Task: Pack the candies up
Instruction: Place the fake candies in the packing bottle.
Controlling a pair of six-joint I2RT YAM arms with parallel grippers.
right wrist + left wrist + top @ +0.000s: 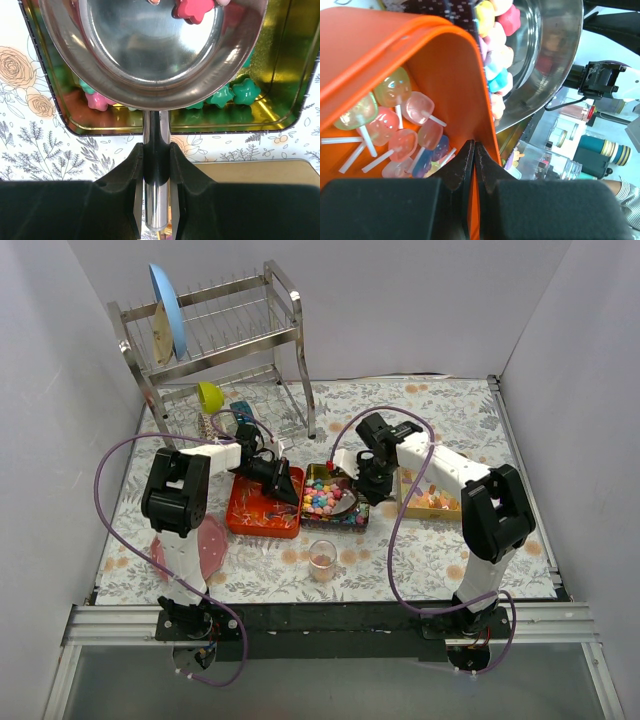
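centre frame: right gripper (156,150) is clamping a steel scoop (145,50) over the tin (295,75) of candies (247,91), left gripper (474,146) pinching the orange tray (445,65) rim; next, seemingly, a release of the scoop.

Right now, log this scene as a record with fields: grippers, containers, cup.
left gripper: shut on the wall of the orange tray
lollipops: in the orange tray
right gripper: shut on the handle of the metal scoop
metal scoop: over the tin, pink star candy in it
tin: pastel candies inside
yellow tray: right of the tin
clear cup: upright, in front of the tin
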